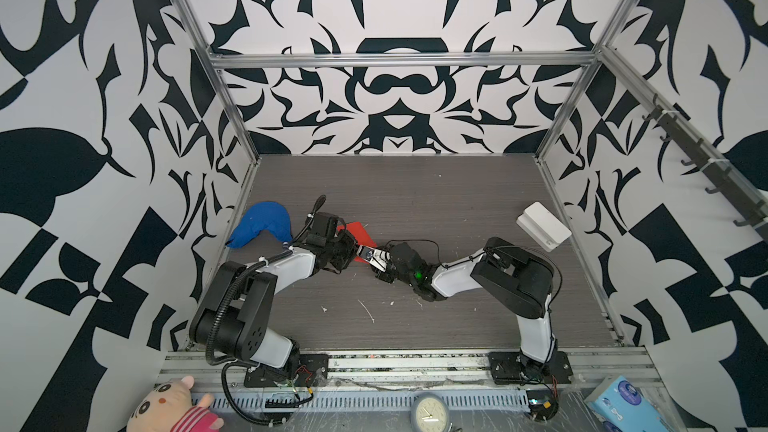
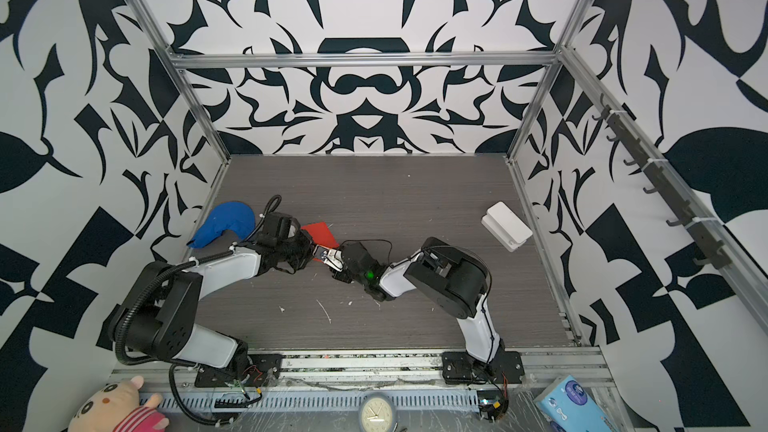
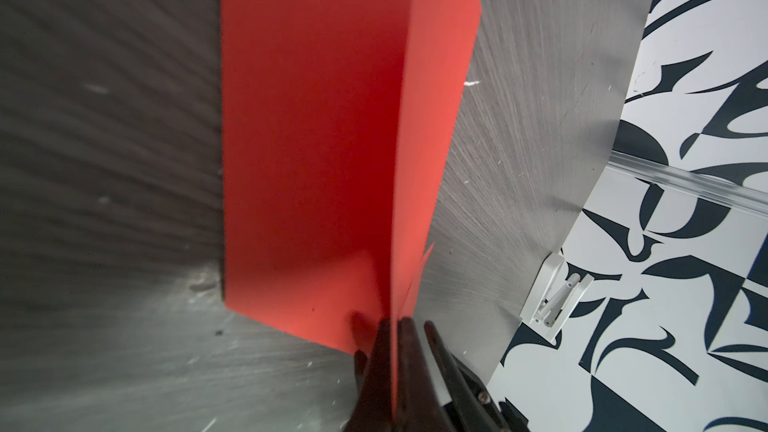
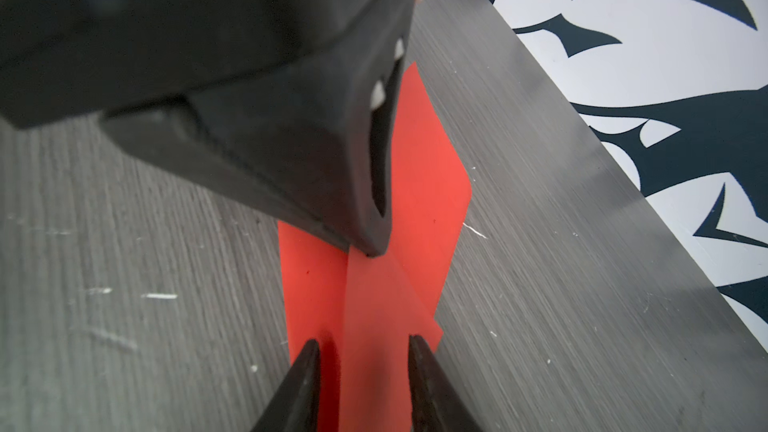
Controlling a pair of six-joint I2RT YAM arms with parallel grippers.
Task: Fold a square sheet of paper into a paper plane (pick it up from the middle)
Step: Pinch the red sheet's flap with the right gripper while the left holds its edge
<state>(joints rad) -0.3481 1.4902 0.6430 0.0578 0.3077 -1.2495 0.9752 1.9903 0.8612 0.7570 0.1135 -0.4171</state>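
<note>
The red square sheet of paper [image 1: 360, 231] [image 2: 321, 231] lies left of the table's middle, folded, with one part flat and one part standing up [image 3: 311, 160]. No finished paper plane shows. My left gripper [image 3: 394, 322] is shut on the near edge of the upright fold, and in both top views it [image 1: 351, 243] [image 2: 309, 245] covers much of the sheet. My right gripper [image 4: 365, 340] meets it tip to tip [image 1: 369, 255] [image 2: 329, 257]. It is open, its two fingers either side of the raised crease [image 4: 374, 305] with a gap showing.
A blue cloth lump [image 1: 259, 224] lies at the left wall behind the left arm. A white box [image 1: 542, 226] sits at the right edge of the table. A plush toy [image 1: 174, 407], a clock [image 1: 430, 411] and a tissue pack [image 1: 627, 403] lie beyond the front rail.
</note>
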